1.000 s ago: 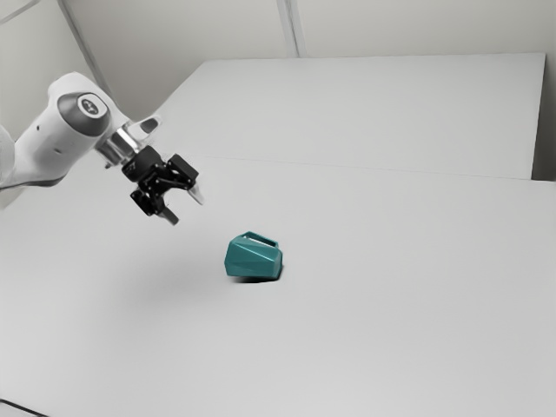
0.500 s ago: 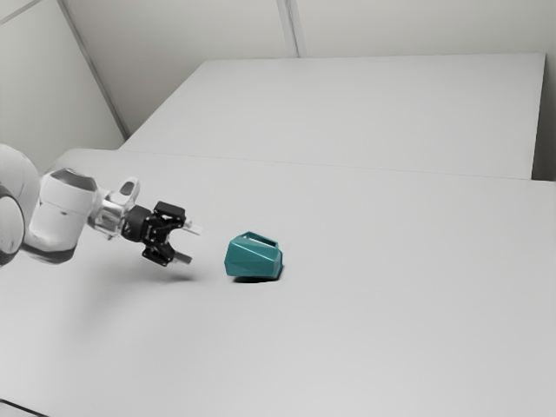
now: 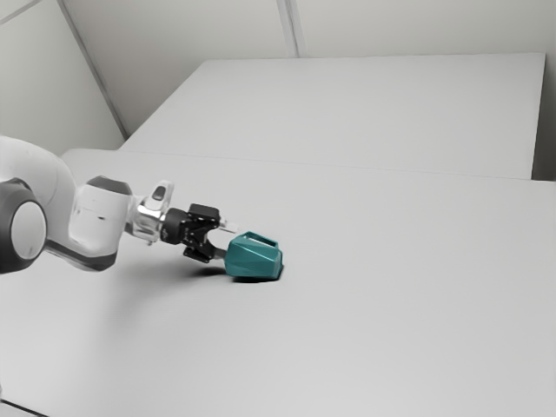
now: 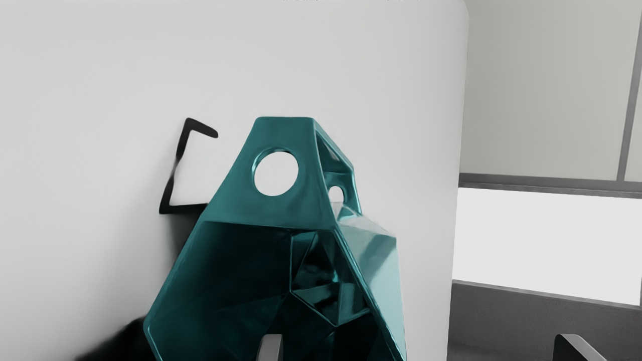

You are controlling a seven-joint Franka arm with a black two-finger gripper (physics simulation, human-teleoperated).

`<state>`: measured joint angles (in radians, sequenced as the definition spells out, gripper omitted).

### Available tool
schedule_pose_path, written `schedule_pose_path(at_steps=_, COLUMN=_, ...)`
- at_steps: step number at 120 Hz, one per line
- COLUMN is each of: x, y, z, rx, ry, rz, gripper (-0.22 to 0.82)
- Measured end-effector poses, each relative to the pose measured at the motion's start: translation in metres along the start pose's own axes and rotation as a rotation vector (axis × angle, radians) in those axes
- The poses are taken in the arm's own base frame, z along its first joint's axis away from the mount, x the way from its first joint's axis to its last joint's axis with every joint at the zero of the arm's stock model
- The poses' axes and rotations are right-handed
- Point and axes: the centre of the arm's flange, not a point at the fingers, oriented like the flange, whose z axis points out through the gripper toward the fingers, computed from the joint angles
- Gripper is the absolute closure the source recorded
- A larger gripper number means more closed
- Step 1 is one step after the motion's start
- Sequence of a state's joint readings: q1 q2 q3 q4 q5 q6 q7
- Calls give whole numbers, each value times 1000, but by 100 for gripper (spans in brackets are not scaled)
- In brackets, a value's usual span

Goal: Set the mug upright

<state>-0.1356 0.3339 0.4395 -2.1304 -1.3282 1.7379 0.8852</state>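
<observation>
Item: black two-finger end effector (image 3: 226, 241), fingers set wide apart, nothing gripped between them. One grey fingertip (image 4: 271, 348) lies across the mug's mouth in the wrist view; the other stands off beyond the mug's side. Contact between fingertip and mug: cannot tell.

Item: white robot arm with grey joint covers (image 3: 100, 228), entering from the exterior view's left, its hand reaching towards that view's right.

Item: glossy teal faceted mug (image 3: 254, 259), lying on its side on the worktop just beside the end effector. Open mouth (image 4: 235, 265) facing the end effector, interior dark; angular handle (image 4: 296, 138) pierced by a round hole, at the upper edge of the mug's outline in the exterior view.

Item: dark angular shadow (image 4: 180, 150), cast on the worktop beside the handle.

Item: pale grey worktop (image 3: 373, 330), smooth and matt.

Item: flat pale panel (image 3: 373, 113), beyond the worktop's rear line.

Item: light grey wall (image 3: 417, 26), behind the panel.
</observation>
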Motion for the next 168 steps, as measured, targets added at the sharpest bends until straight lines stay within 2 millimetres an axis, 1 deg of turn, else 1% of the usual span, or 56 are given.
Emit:
schedule_pose_path(at_steps=9, x=1, y=1, z=6, rx=-1, ry=3, rz=13, gripper=2)
schedule_pose_path(at_steps=24, x=1, y=7, z=24, rx=-13, ry=-10, rz=37, gripper=2)
schedule_pose_path(at_steps=34, x=1, y=9, z=28, rx=-15, ry=-11, rz=49, gripper=3)
schedule_pose_path(at_steps=37, x=1, y=9, z=28, rx=-15, ry=-10, rz=52, gripper=6)
schedule_pose_path(at_steps=39, x=1, y=9, z=28, rx=-14, ry=-10, rz=53, gripper=10)
schedule_pose_path(at_steps=54, x=1, y=9, z=29, rx=-13, ry=-9, rz=62, gripper=41)
schedule_pose_path(at_steps=64, x=1, y=8, z=29, rx=-12, ry=-10, rz=65, gripper=56)
schedule_pose_path(at_steps=71, x=0, y=8, z=29, rx=-13, ry=-10, rz=65, gripper=62)
schedule_pose_path(at_steps=79, x=0, y=7, z=29, rx=-14, ry=-12, rz=66, gripper=68)
schedule_pose_path(at_steps=98, x=1, y=9, z=29, rx=-16, ry=-14, rz=70, gripper=74)
schedule_pose_path(at_steps=101, x=3, y=13, z=28, rx=-15, ry=-12, rz=78, gripper=74)
schedule_pose_path(at_steps=111, x=30, y=52, z=13, rx=23, ry=-19, rz=183, gripper=76)
schedule_pose_path(at_steps=121, x=48, y=82, z=4, rx=66, ry=-37, rz=255, gripper=76)
schedule_pose_path(at_steps=124, x=55, y=94, z=0, rx=88, ry=-44, rz=284, gripper=77)
schedule_pose_path(at_steps=131, x=71, y=124, z=-12, rx=168, ry=-78, rz=362, gripper=77)
schedule_pose_path(at_steps=138, x=80, y=144, z=-20, rx=271, ry=-131, rz=418, gripper=77)
schedule_pose_path(at_steps=143, x=85, y=156, z=-21, rx=364, ry=-183, rz=458, gripper=77)
schedule_pose_path(at_steps=148, x=87, y=162, z=-17, rx=466, ry=-241, rz=490, gripper=77)
schedule_pose_path(at_steps=156, x=90, y=161, z=-12, rx=638, ry=-317, rz=522, gripper=77)
schedule_pose_path(at_steps=168, x=96, y=142, z=-8, rx=853, ry=-372, rz=525, gripper=78)
